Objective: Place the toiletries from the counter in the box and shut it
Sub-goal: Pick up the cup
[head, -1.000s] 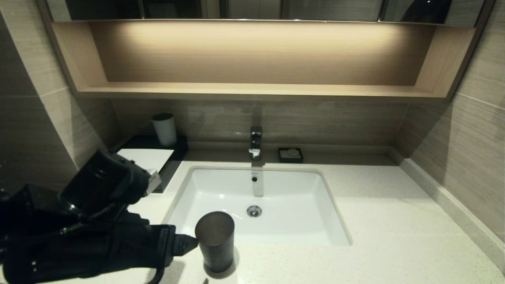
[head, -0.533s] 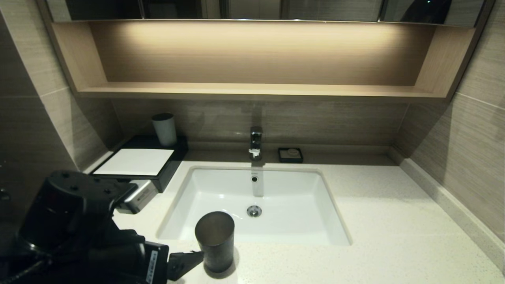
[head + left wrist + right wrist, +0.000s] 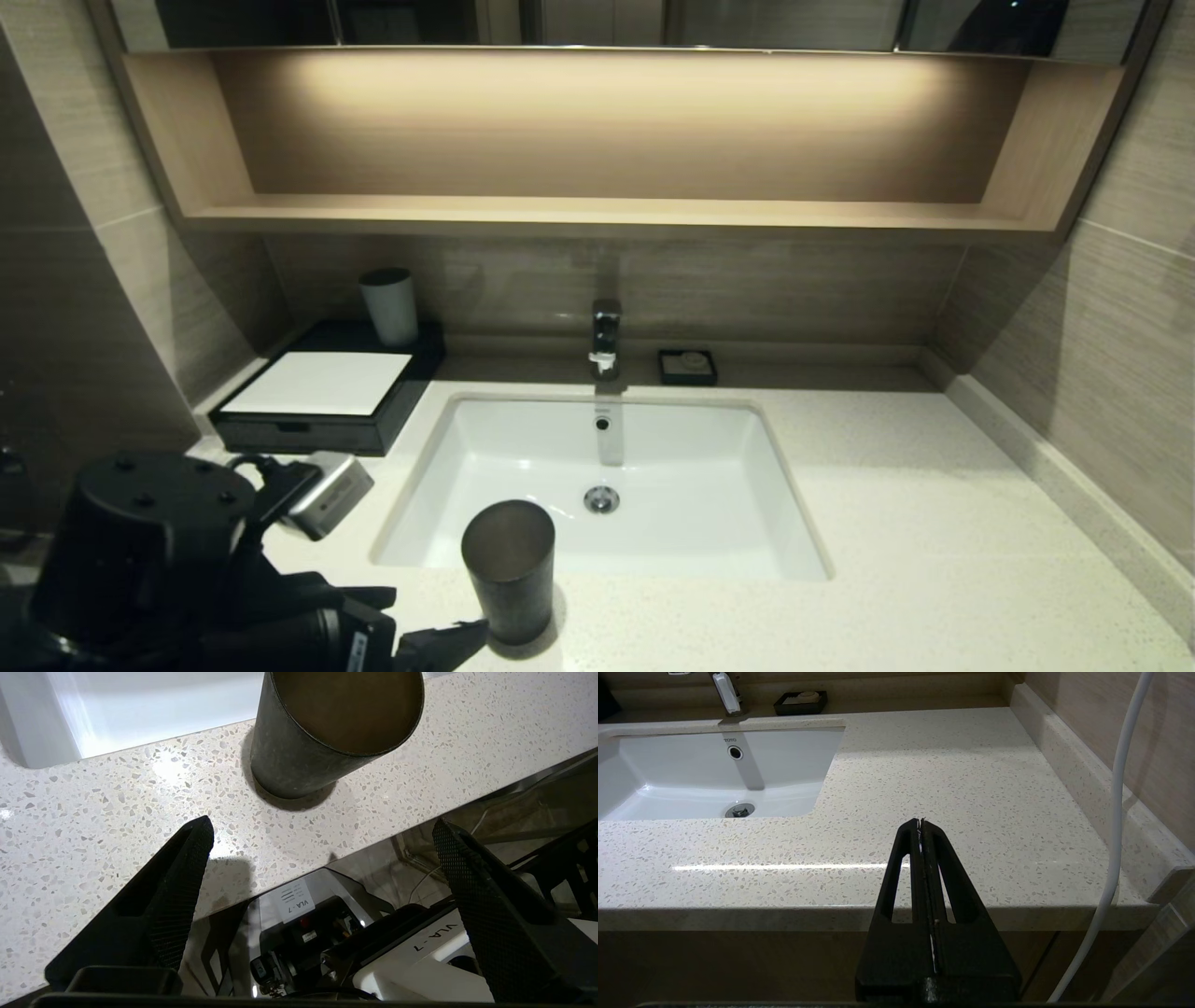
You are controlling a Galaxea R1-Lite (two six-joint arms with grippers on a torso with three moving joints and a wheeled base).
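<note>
Low at the front left corner of the counter (image 3: 934,523): left gripper (image 3: 322,844), fingers spread wide and holding nothing, one fingertip (image 3: 198,835) over the speckled stone, the other beyond the counter's front edge. Just beside it, upright on the stone near the front rim of the basin (image 3: 709,560): dark grey cup (image 3: 509,569), not touched by the fingers. At the back left of the counter, against the wall: black box (image 3: 373,434) with white top panel, front drawer pushed in, a pale cup (image 3: 389,306) standing on its rear part. No wrapped toiletries visible anywhere on the stone. Behind the basin: faucet (image 3: 605,338) and small black soap dish (image 3: 687,367). In front of the counter's right part, higher than its top: right gripper (image 3: 921,823), fingers pressed together, empty.
</note>
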